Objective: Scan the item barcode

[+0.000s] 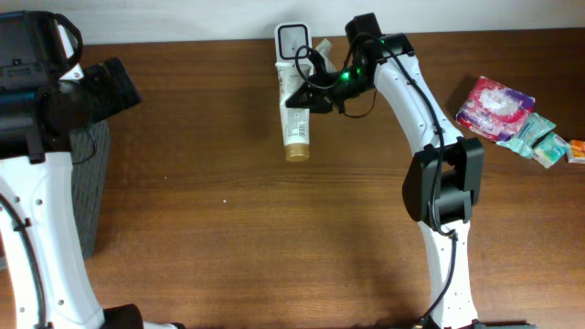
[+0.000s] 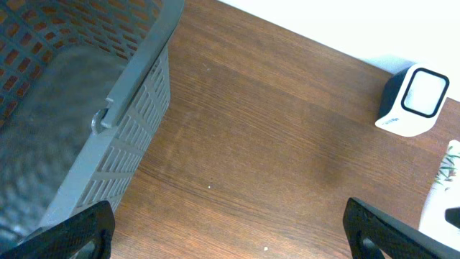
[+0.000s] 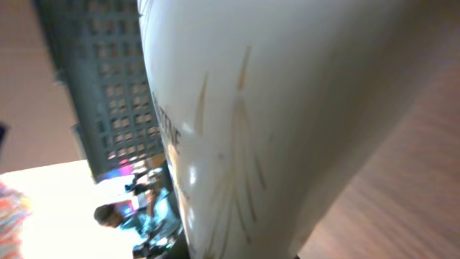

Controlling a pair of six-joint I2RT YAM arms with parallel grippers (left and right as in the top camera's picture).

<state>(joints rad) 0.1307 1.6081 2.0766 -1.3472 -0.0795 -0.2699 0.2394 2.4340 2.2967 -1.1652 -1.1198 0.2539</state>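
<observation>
The item is a white tube (image 1: 296,123) with a gold cap, lying lengthwise at the table's far middle. Its upper end is just below the white barcode scanner (image 1: 292,41). My right gripper (image 1: 309,91) is shut on the tube's upper part. In the right wrist view the tube (image 3: 273,108) fills the frame and hides the fingers. My left gripper (image 2: 230,241) hangs open over bare wood beside the basket, holding nothing. From there the scanner (image 2: 415,101) shows at the far right and the tube (image 2: 444,191) at the edge. A barcode is visible near the gold cap.
A grey slatted basket (image 1: 91,183) stands at the left table edge, also seen as the basket (image 2: 108,115) under the left wrist. A pink packet (image 1: 494,105) and teal packets (image 1: 539,137) lie at the far right.
</observation>
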